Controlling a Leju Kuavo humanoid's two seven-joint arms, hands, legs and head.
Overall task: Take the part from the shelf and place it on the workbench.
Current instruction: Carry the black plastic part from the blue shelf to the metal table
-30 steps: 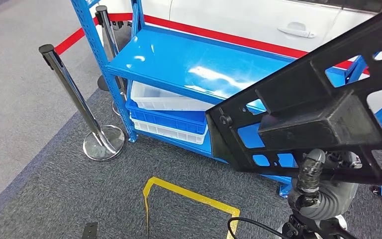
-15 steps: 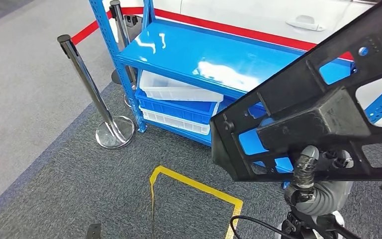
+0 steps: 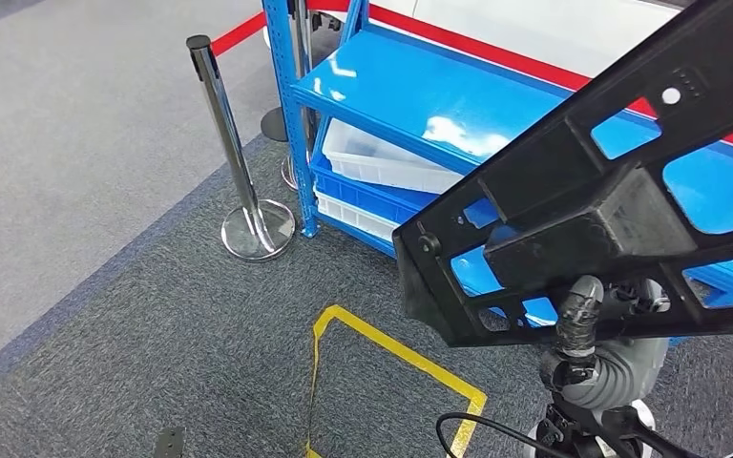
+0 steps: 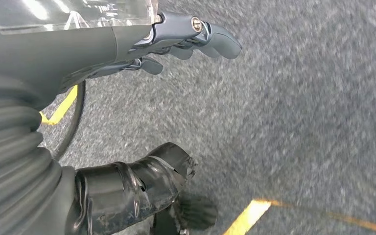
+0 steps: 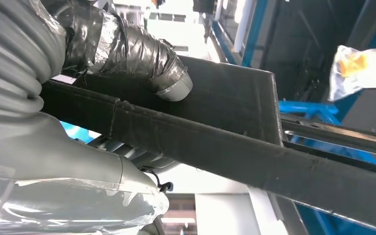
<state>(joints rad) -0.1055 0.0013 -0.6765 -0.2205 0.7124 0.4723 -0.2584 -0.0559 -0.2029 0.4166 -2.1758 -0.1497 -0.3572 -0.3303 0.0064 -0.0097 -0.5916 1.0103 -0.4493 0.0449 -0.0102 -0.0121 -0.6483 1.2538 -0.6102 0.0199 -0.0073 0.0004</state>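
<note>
While grey carpet [image 3: 134, 315] spreads across the left of the head view, a chrome post [image 3: 234, 153] stands on its round base near the corner of a blue shelf rack [image 3: 291, 105], with a red belt [image 3: 239, 33] running off from its top. Beside the post, the rack's glossy blue top shelf [image 3: 420, 95] reflects the overhead lights, and under it lie stacked trays, a white tray [image 3: 382, 162] on top of a blue tray [image 3: 363, 196]. On the carpet in front of the rack, yellow tape [image 3: 391, 348] marks a square corner.

Farther right, a large black part [image 3: 582, 210], a frame with cut-out openings, is held up in the air in front of the rack, well off the shelf and tilted so its right end rises toward the upper corner. The right hand [image 3: 587, 334] grips it from below; the right wrist view shows the taped thumb [image 5: 127, 54] pressed on the top of a black bar of the part while the rest of the hand closes under it.

The left hand [image 4: 176, 44] hangs over the carpet in the left wrist view, holding nothing, its dark fingers [image 4: 215, 39] stretched out and apart from the thick thumb [image 4: 147, 178].
</note>
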